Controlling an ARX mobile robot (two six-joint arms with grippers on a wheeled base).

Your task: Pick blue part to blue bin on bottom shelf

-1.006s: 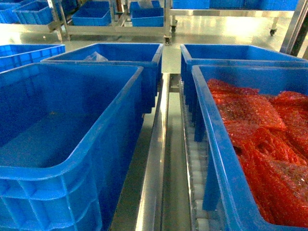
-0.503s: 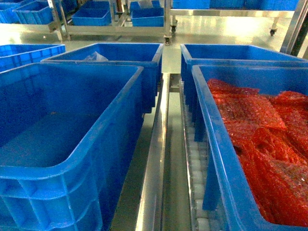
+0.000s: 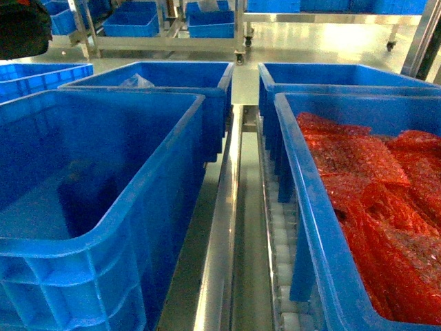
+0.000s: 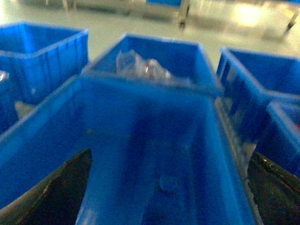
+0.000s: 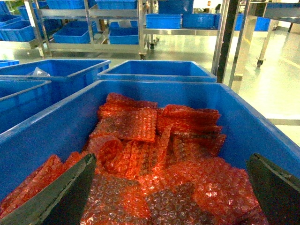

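Our left arm's dark bulk (image 3: pixel 21 27) newly entered top-left; both grippers spread, empty; left gripper (image 4: pixel 164 187) above large empty blue plastic bin (image 4: pixel 140 140); blue part unseen.

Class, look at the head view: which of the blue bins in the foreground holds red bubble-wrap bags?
The near right bin: it is piled with red bubble-wrap bags. The near left bin looks empty, and the far left bin holds only a clear bag.
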